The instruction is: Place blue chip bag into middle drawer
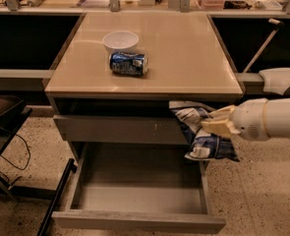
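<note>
Crinkly dark blue foil with white panels: your blue chip bag (207, 149) is gripped tight in the pale two-finger gripper (214, 125). It hangs at the cabinet's right edge, before the scratched grey drawer front (115, 129), over the right wall of the wide grey middle drawer (134, 221), which stands open. On the beige tabletop (184, 58), a white bowl (120, 40) sits just beside a toppled blue soda can (128, 64).

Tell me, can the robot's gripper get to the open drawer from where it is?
Probably yes. The gripper, shut on the blue chip bag, hangs by the right edge of the middle drawer, a bit above it. The drawer is pulled out, and nothing shows between them.
</note>
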Controlling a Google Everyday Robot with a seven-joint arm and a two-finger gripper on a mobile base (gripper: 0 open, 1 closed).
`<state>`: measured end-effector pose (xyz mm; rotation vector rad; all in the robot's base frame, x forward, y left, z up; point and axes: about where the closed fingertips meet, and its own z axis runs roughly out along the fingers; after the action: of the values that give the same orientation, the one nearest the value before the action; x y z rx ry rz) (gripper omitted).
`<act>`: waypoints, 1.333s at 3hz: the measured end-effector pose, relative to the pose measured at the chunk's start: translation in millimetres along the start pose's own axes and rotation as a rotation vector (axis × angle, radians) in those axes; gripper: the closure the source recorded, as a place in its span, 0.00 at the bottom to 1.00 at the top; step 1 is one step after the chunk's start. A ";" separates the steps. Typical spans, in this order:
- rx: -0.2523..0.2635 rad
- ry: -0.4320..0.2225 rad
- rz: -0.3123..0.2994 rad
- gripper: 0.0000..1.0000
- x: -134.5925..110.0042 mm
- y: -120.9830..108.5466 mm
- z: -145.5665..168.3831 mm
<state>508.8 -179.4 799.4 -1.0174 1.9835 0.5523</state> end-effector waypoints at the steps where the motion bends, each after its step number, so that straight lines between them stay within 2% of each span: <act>1: -0.046 -0.036 0.073 1.00 43.7 30.1 64.3; 2: -0.051 -0.042 0.153 1.00 85.0 54.2 112.7; 3: -0.031 -0.043 0.156 1.00 87.4 51.6 115.5; 4: -0.046 -0.052 0.188 1.00 98.4 55.4 127.3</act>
<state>490.0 -106.2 646.9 -0.8397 2.0405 0.7222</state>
